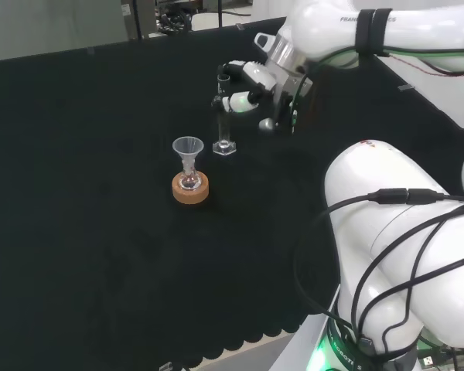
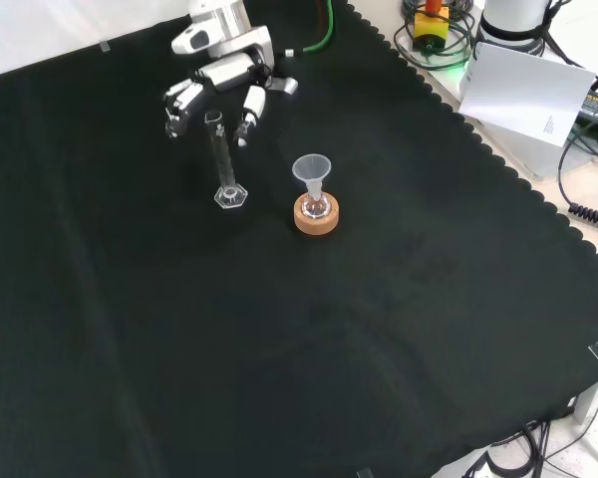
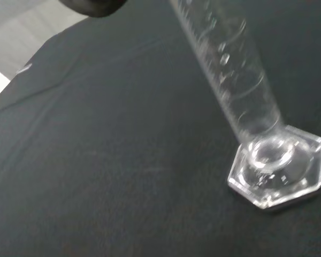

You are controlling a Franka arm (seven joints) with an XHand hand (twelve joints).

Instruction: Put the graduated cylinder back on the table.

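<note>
Head view: the tall clear glass graduated cylinder with a hexagonal foot (image 1: 224, 127) stands upright on the black-clothed worktop (image 1: 100, 193), beside a clear funnel in a small flask on a cork ring (image 1: 189, 174). Front view: the black and white robot hand (image 2: 219, 80) is near the cylinder's top, fingers spread and apparently apart from it. Wrist view: the foot sits flat, so placement looks done; withdrawal remains.

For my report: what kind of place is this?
Probably a lab bench for robot tests: a glass cylinder and a funnel stand on black cloth, with cables at the edge.

Even overhead light, dark cloth (image 2: 279, 349) swallowing shadows, wrist view motion-blurred
</note>
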